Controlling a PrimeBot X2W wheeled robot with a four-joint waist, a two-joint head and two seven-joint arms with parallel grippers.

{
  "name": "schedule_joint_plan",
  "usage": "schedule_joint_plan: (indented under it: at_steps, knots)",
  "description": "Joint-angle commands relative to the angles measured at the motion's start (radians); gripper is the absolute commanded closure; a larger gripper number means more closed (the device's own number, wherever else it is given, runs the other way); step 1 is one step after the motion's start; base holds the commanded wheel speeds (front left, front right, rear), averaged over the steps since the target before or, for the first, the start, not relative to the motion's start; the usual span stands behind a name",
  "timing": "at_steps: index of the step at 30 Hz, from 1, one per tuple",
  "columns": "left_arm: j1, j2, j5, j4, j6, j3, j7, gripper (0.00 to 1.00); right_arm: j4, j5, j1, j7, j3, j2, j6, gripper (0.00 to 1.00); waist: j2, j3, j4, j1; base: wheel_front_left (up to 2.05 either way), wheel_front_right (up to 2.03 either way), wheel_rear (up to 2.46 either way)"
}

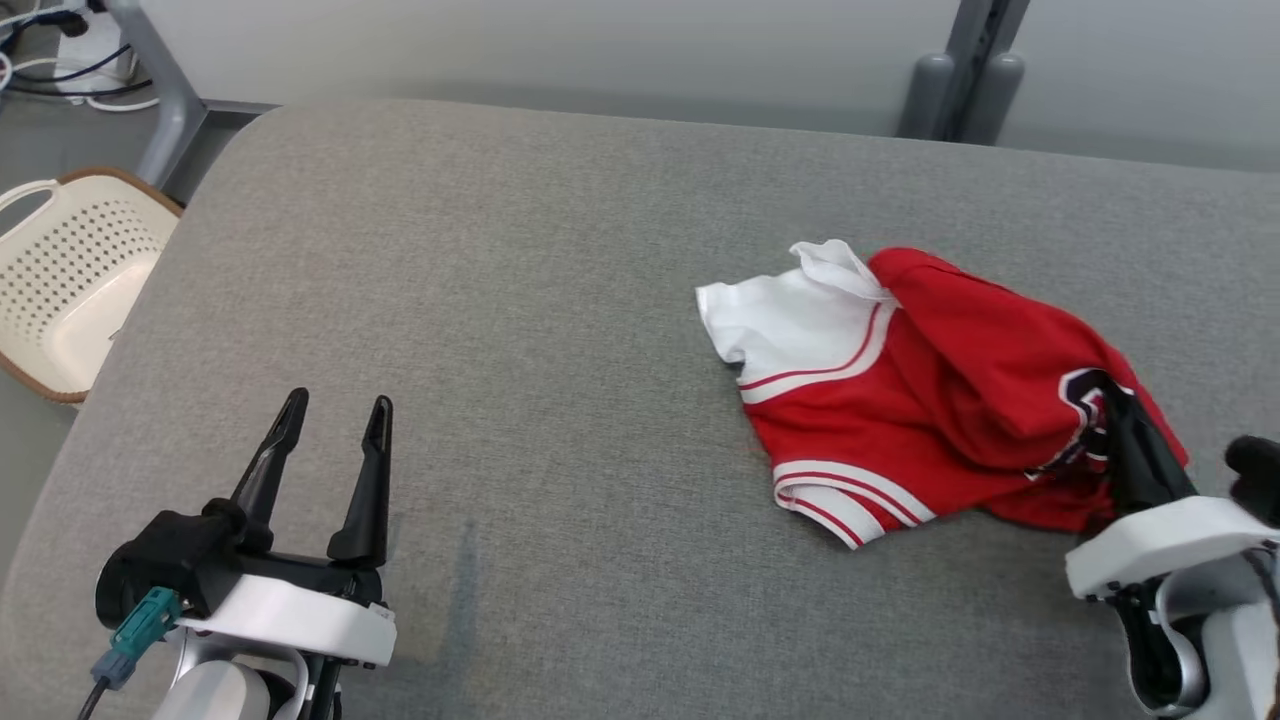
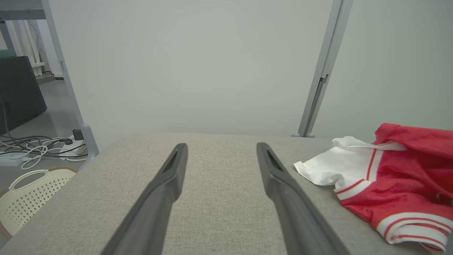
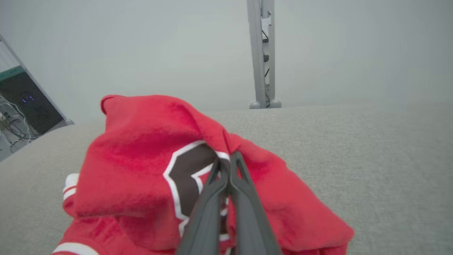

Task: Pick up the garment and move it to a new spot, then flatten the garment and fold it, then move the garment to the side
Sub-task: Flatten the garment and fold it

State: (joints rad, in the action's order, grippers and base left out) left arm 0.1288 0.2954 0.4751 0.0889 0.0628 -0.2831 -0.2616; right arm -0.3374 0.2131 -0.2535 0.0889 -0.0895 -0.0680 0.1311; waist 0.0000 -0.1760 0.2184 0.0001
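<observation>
Pinching garment (image 1: 900,400) lower right, right gripper (image 3: 228,159) clamped on a fold; we want a slow lift; left gripper (image 1: 338,400) wide, empty.

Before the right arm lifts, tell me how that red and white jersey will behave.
The red and white jersey lies crumpled in soft folds, so it will likely hang limp and unfurl. The right gripper is shut on one small pinch of it, so the rest probably drags or swings. It looks thin, likely light.

Crumpled garment (image 1: 880,400) on grey table (image 1: 500,300)
</observation>
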Motion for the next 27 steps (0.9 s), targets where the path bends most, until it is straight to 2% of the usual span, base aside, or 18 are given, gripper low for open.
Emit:
schedule_joint_plan:
  at_steps: [1, 6, 7, 10, 14, 15, 16, 17, 21, 23, 27]
  knots:
    - [-0.01, 0.006, -0.008, -0.009, 0.002, 0.009, -0.004, 0.0, 0.012, 0.039, 0.023, 0.013, -0.039, 0.001, 0.0, 1.0, 0.0, 0.005, -0.029, -0.0001, 0.0, 0.0, 0.0]
    - [-0.014, 0.015, -0.015, -0.022, -0.006, 0.019, -0.004, 0.0, 0.009, 0.114, 0.075, 0.02, -0.131, 0.015, 0.0, 1.0, 0.0, -0.012, -0.072, -0.0001, 0.0, 0.0, 0.0]
    - [-0.011, 0.017, -0.017, -0.024, -0.006, 0.019, -0.004, 0.0, -0.004, 0.167, 0.082, 0.022, -0.144, 0.015, 0.0, 1.0, 0.0, -0.016, -0.077, -0.0001, 0.0, 0.0, 0.0]
    - [0.0, 0.023, -0.02, -0.028, -0.009, 0.021, -0.004, 0.0, -0.081, 0.271, 0.108, 0.039, -0.186, 0.014, 0.0, 1.0, 0.0, -0.032, -0.097, -0.0001, 0.0, 0.0, 0.0]
    - [0.007, 0.025, -0.021, -0.024, -0.012, 0.021, -0.004, 0.0, -0.197, 0.322, 0.112, 0.037, -0.185, 0.015, -0.001, 1.0, 0.0, -0.041, -0.107, -0.0001, 0.0, 0.0, 0.0]
    - [0.008, 0.024, -0.021, -0.023, -0.012, 0.021, -0.004, 0.0, -0.219, 0.319, 0.109, 0.047, -0.177, 0.015, -0.001, 0.82, 0.0, -0.041, -0.109, -0.0001, 0.0, 0.0, 0.0]
    - [0.008, 0.024, -0.021, -0.023, -0.012, 0.021, -0.004, 0.0, -0.235, 0.335, 0.102, 0.057, -0.168, 0.016, -0.001, 0.5, 0.0, -0.042, -0.11, -0.0001, 0.0, 0.0, 0.0]
    - [0.009, 0.024, -0.022, -0.024, -0.011, 0.022, -0.004, 0.0, -0.248, 0.348, 0.097, 0.068, -0.151, 0.017, -0.001, 0.0, 0.0, -0.042, -0.112, -0.0001, 0.0, 0.0, 0.0]
    - [-0.002, 0.026, -0.023, -0.027, -0.005, 0.027, -0.004, 0.0, -0.233, 0.359, 0.084, 0.113, -0.089, 0.019, 0.0, 0.0, 0.0, -0.037, -0.12, -0.0001, 0.0, 0.0, 0.0]
    - [-0.014, 0.027, -0.023, -0.03, -0.001, 0.032, -0.004, 0.0, -0.192, 0.348, 0.088, 0.138, -0.051, 0.017, 0.0, 0.0, 0.0, -0.032, -0.126, -0.0001, 0.0, 0.0, 0.0]
    - [-0.031, 0.029, -0.022, -0.041, 0.01, 0.044, -0.004, 0.0, -0.073, 0.297, 0.119, 0.163, -0.037, 0.013, 0.0, 0.0, 0.0, -0.019, -0.138, -0.0001, 0.0, 0.0, 0.0]
